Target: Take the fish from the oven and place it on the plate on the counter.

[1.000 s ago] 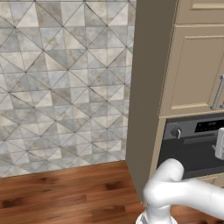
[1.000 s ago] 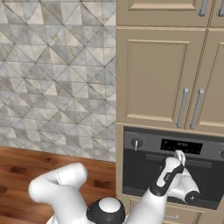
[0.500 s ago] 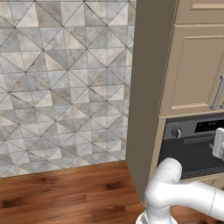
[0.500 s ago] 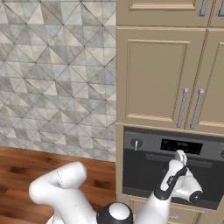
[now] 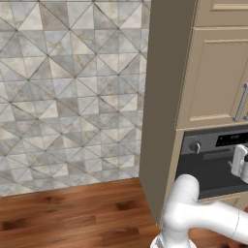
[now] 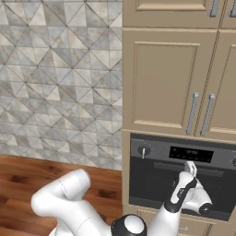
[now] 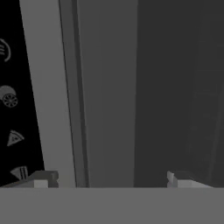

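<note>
White arm (image 6: 69, 203) reaching forward, gripper (image 7: 109, 178) jaws spread wide

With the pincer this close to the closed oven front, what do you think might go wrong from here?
1. The open pincer straddles the grey handle bar of the black built-in oven; closing off-centre, a fingertip might slip off.
2. The door looks shut, so any reach for the fish would likely hit it.
3. The white arm sits low before the door and might block its swing.

The oven (image 6: 179, 177) sits below the cabinet doors (image 6: 168, 83), right of the tiled wall (image 6: 60, 78).
</note>
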Available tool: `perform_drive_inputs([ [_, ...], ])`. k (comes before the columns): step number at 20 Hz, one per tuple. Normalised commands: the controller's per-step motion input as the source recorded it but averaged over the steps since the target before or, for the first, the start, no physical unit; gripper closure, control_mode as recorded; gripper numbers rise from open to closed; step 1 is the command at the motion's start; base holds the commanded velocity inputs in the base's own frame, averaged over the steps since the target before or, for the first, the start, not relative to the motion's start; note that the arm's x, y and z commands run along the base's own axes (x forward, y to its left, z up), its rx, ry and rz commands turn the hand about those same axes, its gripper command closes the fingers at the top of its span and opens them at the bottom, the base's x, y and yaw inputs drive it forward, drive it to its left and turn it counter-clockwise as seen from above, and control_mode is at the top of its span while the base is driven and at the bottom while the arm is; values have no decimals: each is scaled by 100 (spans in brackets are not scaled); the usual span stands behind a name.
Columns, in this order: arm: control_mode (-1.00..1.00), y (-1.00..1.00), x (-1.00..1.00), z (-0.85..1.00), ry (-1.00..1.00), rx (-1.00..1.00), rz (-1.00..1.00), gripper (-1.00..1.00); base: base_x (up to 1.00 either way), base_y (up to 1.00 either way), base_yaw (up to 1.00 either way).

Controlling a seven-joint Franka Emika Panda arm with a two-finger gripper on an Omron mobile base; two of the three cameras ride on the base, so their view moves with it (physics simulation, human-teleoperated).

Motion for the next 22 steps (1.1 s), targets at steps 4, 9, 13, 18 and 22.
perform_drive_inputs([
  [4,-100,-20,15,-13,0,0,1,-100,0,0,0],
  [9,-100,-4,29,-13,-7,0,4,-100,0,0,0],
  [13,-100,0,33,-14,-4,0,3,-100,0,0,0],
  [18,-100,0,26,-8,0,0,2,-100,0,0,0],
  [22,-100,8,47,-18,-4,0,0,-100,0,0,0],
])
